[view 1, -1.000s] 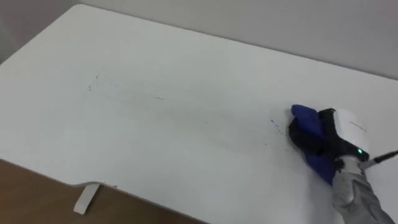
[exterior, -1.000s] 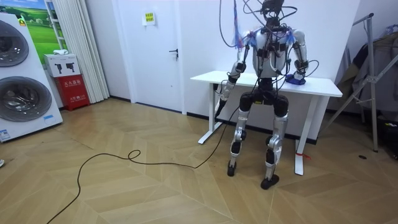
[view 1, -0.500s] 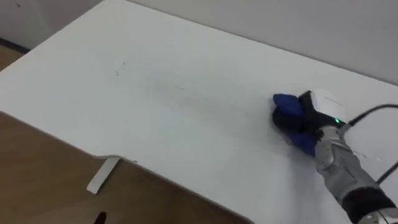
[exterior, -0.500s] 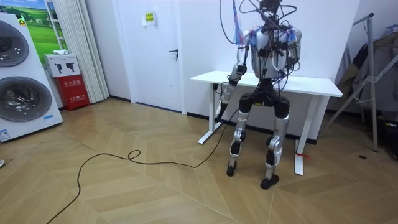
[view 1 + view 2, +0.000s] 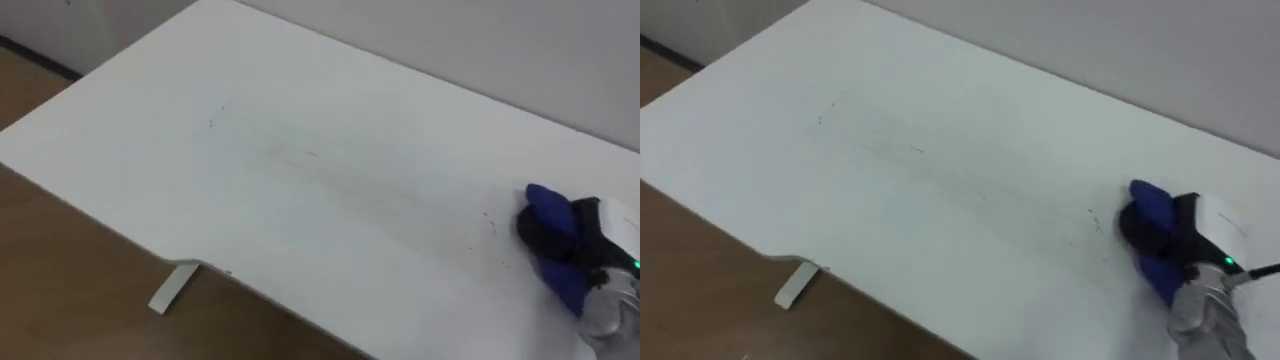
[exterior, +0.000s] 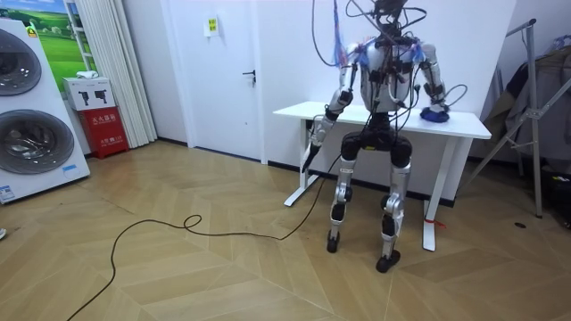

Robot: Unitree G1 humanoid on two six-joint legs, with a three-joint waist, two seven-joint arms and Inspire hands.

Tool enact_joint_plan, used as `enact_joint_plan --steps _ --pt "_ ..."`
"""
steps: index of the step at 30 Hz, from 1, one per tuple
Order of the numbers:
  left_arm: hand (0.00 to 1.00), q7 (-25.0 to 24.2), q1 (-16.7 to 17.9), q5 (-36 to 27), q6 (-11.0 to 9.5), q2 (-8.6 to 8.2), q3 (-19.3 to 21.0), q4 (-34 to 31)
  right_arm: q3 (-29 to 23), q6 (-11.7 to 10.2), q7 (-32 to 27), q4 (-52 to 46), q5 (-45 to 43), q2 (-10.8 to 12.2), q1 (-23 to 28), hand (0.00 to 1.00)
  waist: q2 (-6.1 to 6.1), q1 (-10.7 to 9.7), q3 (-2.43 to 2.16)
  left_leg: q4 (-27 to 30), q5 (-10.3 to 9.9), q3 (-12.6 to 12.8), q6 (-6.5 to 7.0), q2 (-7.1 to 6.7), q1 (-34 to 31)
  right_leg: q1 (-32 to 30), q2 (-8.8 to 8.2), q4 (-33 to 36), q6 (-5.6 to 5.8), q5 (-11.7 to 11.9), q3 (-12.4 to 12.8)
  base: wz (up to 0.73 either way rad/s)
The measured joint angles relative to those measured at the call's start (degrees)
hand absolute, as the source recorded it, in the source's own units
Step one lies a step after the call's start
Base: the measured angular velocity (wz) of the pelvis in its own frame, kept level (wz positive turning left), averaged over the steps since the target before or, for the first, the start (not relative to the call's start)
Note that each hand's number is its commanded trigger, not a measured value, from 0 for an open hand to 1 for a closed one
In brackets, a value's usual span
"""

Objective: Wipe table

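A white table [image 5: 300,210] spreads out below me, with faint grey streaks and small dark specks [image 5: 1092,220] across its middle. Near its right end lies a blue cloth [image 5: 1148,208]. My right hand [image 5: 1198,238] rests on top, dark fingers curled over the cloth and pressing it onto the tabletop. In the room view I stand at the table's long side, right arm stretched to the cloth [image 6: 436,113] at the room view's right. My left hand [image 6: 310,153] hangs low by the table's left leg.
The table's near edge runs diagonally above the wooden floor, where a white table foot [image 5: 172,290] shows. A pale wall backs the far edge. In the room view, a metal rack [image 6: 535,107] stands right of the table and a washing machine [image 6: 31,116] far left.
My right hand swept the cloth left toward the table's middle, then back out to the right end. My head view shifted, showing more of the table's left corner and the floor.
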Motion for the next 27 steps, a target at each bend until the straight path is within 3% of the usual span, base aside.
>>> enact_joint_plan --steps 4,6,7,8,9,11,12,14,16,20,21,23,24,25,27 --pt "0.0 0.1 -2.3 -1.3 -0.5 -0.41 -1.5 -2.2 2.3 3.0 0.6 -1.4 0.1 0.6 -0.1 1.0 0.4 0.1 0.11 -0.9 -0.1 1.0 0.09 0.44 1.6 0.0 0.29 0.3 -0.2 -0.1 2.3 -0.36" --pt "0.0 0.4 -3.5 -2.6 -0.7 -0.58 -3.5 -2.1 5.0 7.0 1.0 -3.1 0.0 2.4 -1.6 1.0 0.39 2.1 0.17 -1.1 -0.1 1.5 0.04 0.86 2.2 -0.4 0.84 0.2 -0.33 0.0 4.2 -0.39" --pt "0.0 0.5 -3.8 -2.5 -0.7 -0.67 -4.0 -1.7 5.7 7.7 1.1 -3.8 -0.2 3.1 -2.2 1.0 0.37 2.8 0.18 -1.2 -0.2 1.5 -0.04 0.95 2.2 -0.8 1.02 0.3 -0.42 0.1 4.7 -0.54" --pt "0.0 0.7 -4.7 -2.1 -0.6 -0.83 -5.0 -0.1 8.2 9.4 1.4 -5.3 -0.8 4.6 -3.6 1.0 0.35 4.7 0.22 -1.3 -0.2 1.5 -0.02 1.2 2.3 -1.6 1.48 0.3 -1.09 0.6 5.9 -0.46" --pt "0.0 1.0 -5.3 -2.1 -0.1 -0.85 -6.0 1.7 12.1 9.8 2.1 -5.5 -1.4 6.3 -6.8 1.0 0.3 5.5 0.32 -1.2 -0.1 1.5 -0.12 1.65 2.3 -2.3 2.07 0.5 -1.56 0.9 6.8 -0.41" --pt "0.0 0.9 -5.7 -2.2 0.6 -1.24 -6.7 3.7 14.9 9.7 4.4 -6.8 -4.0 9.0 -11.6 1.0 0.41 7.0 0.61 -1.0 0.1 1.5 -0.44 2.07 1.4 -3.3 2.6 0.4 -1.97 1.1 7.1 -0.11" --pt "0.0 0.7 -5.5 -2.2 1.2 -1.44 -7.0 3.8 16.1 9.5 5.2 -7.7 -4.9 10.2 -14.7 1.0 0.56 7.8 1.15 -0.9 0.1 1.4 -0.55 2.25 1.3 -3.4 2.86 0.0 -2.16 1.2 7.0 0.0" --pt "0.0 -0.1 -4.6 -2.2 2.1 -1.54 -7.1 3.7 16.3 8.1 5.8 -7.7 -6.2 11.0 -18.1 1.0 0.73 9.2 1.47 -0.9 0.2 0.8 -0.58 2.15 0.7 -3.4 2.75 0.0 -2.19 1.1 6.2 0.18" --pt "0.0 -0.2 -3.0 -2.5 2.8 -1.64 -6.7 3.7 16.3 7.6 5.9 -8.0 -7.4 11.0 -19.7 1.0 0.9 10.6 1.37 -1.1 0.1 0.2 -0.53 1.79 0.7 -3.2 2.42 0.0 -2.07 0.9 5.5 0.24" --pt "0.0 -0.3 -0.3 -2.2 3.3 -1.82 -5.9 3.6 16.0 6.3 5.6 -7.3 -7.7 9.4 -15.9 1.0 0.56 9.0 1.25 -1.0 0.1 -0.7 -0.36 0.97 0.9 -1.2 1.67 0.1 -1.6 0.6 2.5 0.41" --pt "0.0 -0.4 -0.1 -2.0 3.3 -1.83 -5.7 3.6 15.6 5.3 5.6 -6.3 -8.2 8.7 -13.1 1.0 0.49 7.5 1.19 -0.8 0.1 -0.7 -0.3 0.58 1.0 -0.5 1.37 0.0 -1.34 0.5 2.2 0.41" --pt "0.0 -0.4 0.3 -1.9 3.0 -1.93 -4.4 3.4 11.7 1.2 2.7 -6.3 -7.2 8.6 -8.1 1.0 0.43 4.8 1.17 -0.9 0.1 -0.6 -0.28 0.23 1.6 0.4 1.1 -0.1 -0.97 0.2 2.0 0.2" --pt "0.0 -0.2 0.8 -1.2 3.0 -1.97 -2.9 2.6 9.3 0.2 1.5 -6.3 -6.7 8.6 -5.9 1.0 0.22 2.9 1.04 -0.9 0.1 -0.2 -0.26 0.11 2.0 0.9 0.93 -0.1 -0.71 0.1 1.9 0.0" --pt "0.0 -0.2 0.8 -0.5 2.9 -1.97 -2.1 2.0 8.1 0.0 0.9 -6.3 -6.3 8.4 -4.5 1.0 0.25 2.3 0.89 -0.9 0.1 0.5 -0.22 0.1 2.1 0.9 0.85 -0.1 -0.59 0.0 2.0 -0.13" --pt "0.0 0.1 0.7 -0.4 0.9 -1.95 0.4 1.1 3.2 -0.5 -0.3 -6.2 -5.5 7.5 0.1 1.0 -0.2 -0.1 0.15 -1.0 0.0 1.8 -0.03 0.1 2.8 1.3 0.63 -0.1 -0.54 -0.1 2.4 -0.15"
